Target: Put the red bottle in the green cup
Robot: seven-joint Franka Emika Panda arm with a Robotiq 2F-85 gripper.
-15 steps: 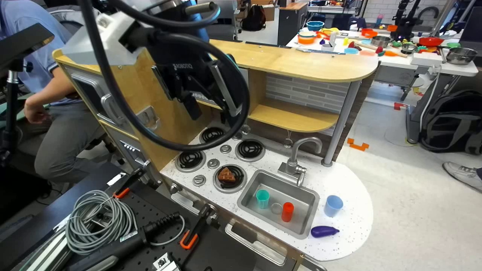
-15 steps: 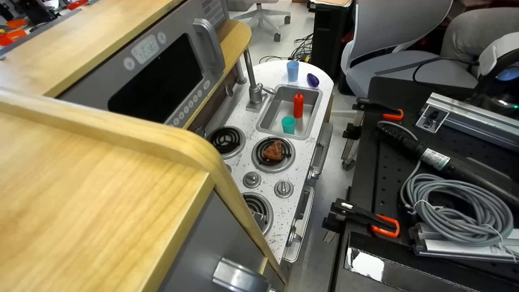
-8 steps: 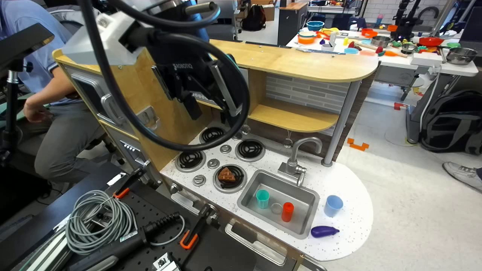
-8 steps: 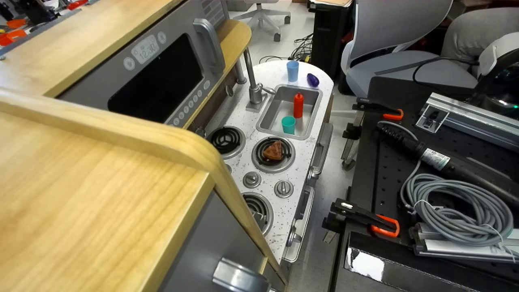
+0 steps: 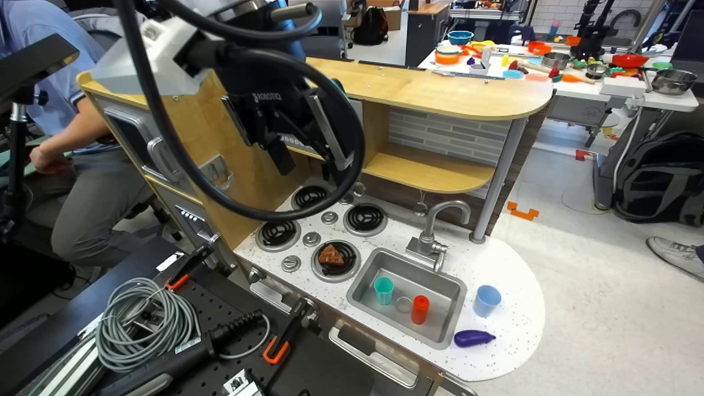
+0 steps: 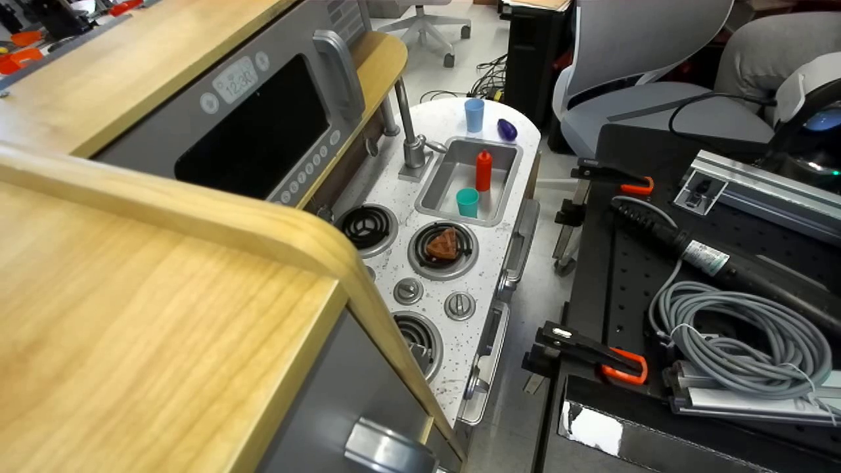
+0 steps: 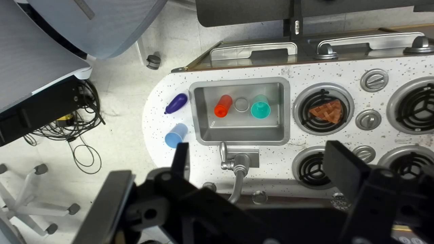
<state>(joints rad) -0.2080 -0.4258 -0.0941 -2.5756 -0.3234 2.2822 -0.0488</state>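
The red bottle (image 5: 419, 310) stands upright in the toy sink; it also shows in an exterior view (image 6: 483, 171) and the wrist view (image 7: 223, 105). The teal-green cup (image 5: 383, 290) stands upright in the same sink, apart from the bottle, mouth up; it also shows in an exterior view (image 6: 468, 202) and the wrist view (image 7: 260, 107). My gripper (image 5: 306, 165) hangs high above the counter, well away from both. In the wrist view its fingers (image 7: 258, 145) are spread wide with nothing between them. The gripper is out of view in an exterior view.
The sink's rim (image 7: 286, 112) surrounds both things. The faucet (image 7: 240, 166) rises behind it. A blue cup (image 7: 176, 135) and a purple eggplant (image 7: 176, 103) lie beside the sink. A waffle piece (image 7: 327, 111) sits on a burner. A wooden shelf (image 5: 432, 168) overhangs the counter's back.
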